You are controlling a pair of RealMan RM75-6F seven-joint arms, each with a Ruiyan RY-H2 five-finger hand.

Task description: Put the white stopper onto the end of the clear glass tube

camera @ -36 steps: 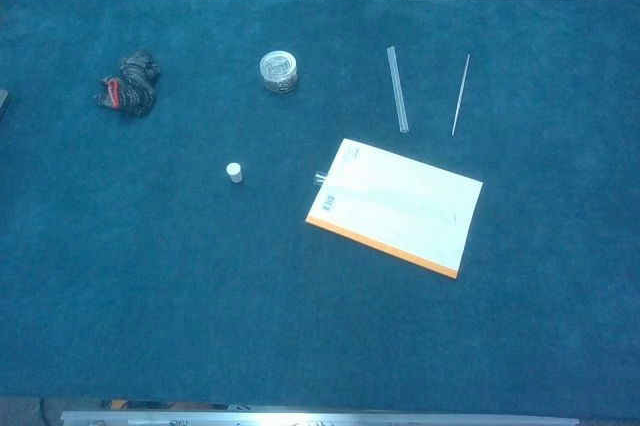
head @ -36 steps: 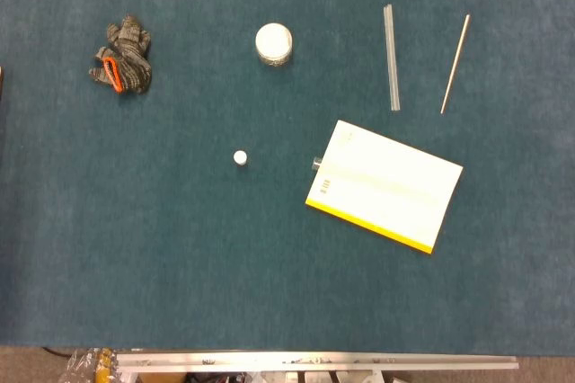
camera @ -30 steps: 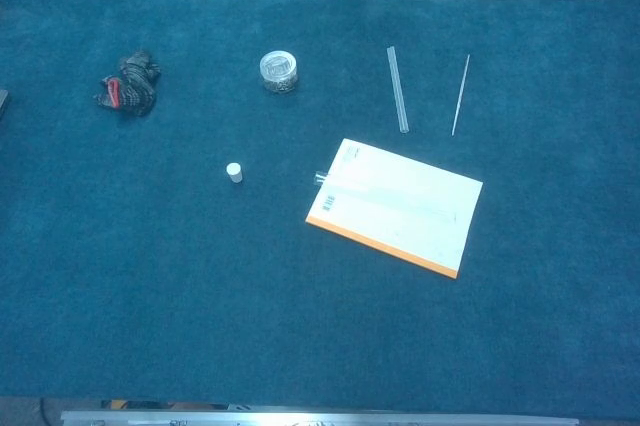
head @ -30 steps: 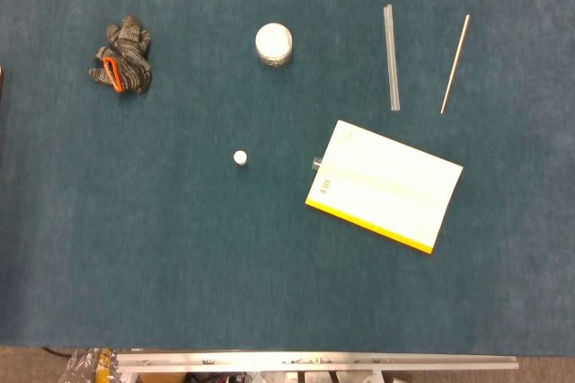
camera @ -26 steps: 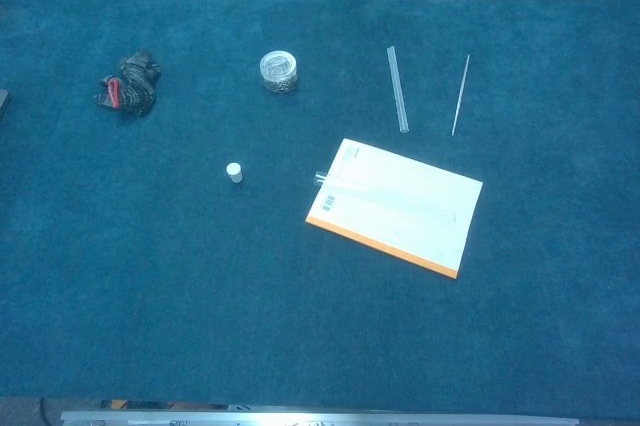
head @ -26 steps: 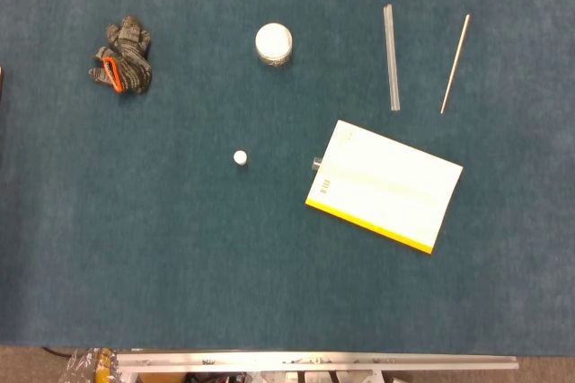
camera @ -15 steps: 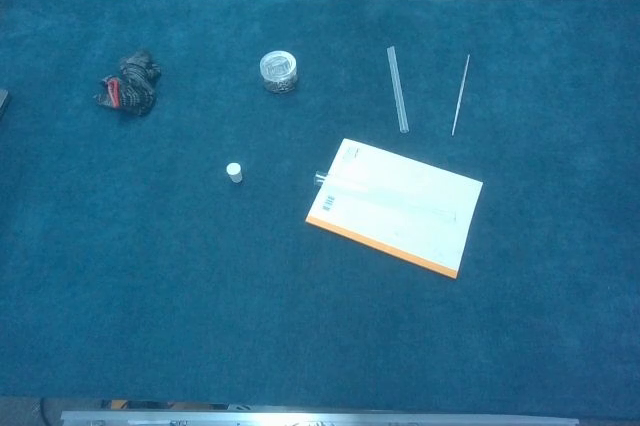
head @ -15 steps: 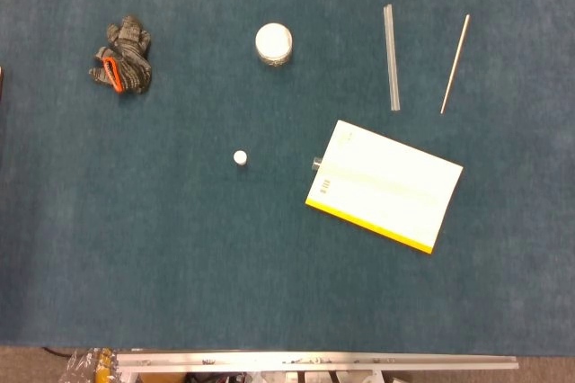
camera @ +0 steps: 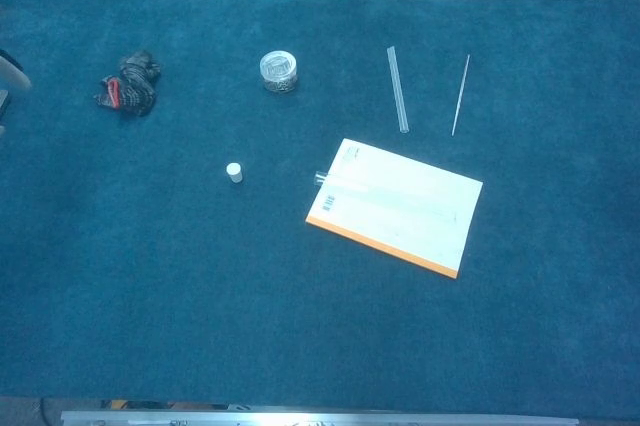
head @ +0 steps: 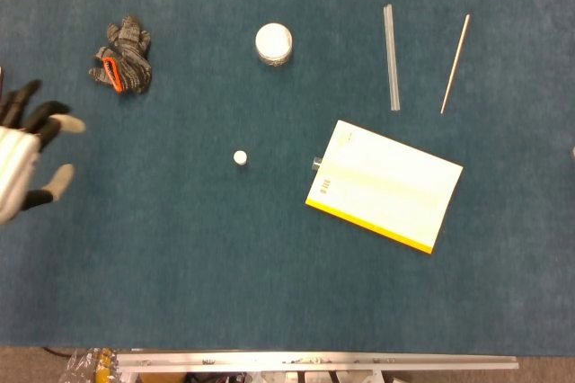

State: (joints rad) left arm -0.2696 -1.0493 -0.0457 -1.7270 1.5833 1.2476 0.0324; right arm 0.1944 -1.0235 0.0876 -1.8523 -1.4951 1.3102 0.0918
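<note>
A dark teal cloth covers the counter. In the head view, the left hand hovers at the left edge, fingers spread, grasping nothing. The white stopper stands mid-counter, well apart. The clear glass tube lies toward the back, right of centre.

In the chest view, the stopper sits left of a notebook, with the tube farther back.

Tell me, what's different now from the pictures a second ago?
The left hand has come into view at the left edge, fingers spread, holding nothing. The white stopper, the glass tube, the thin rod, the notepad, the round jar and the crumpled glove all stayed put. The right hand just shows at the right edge.
</note>
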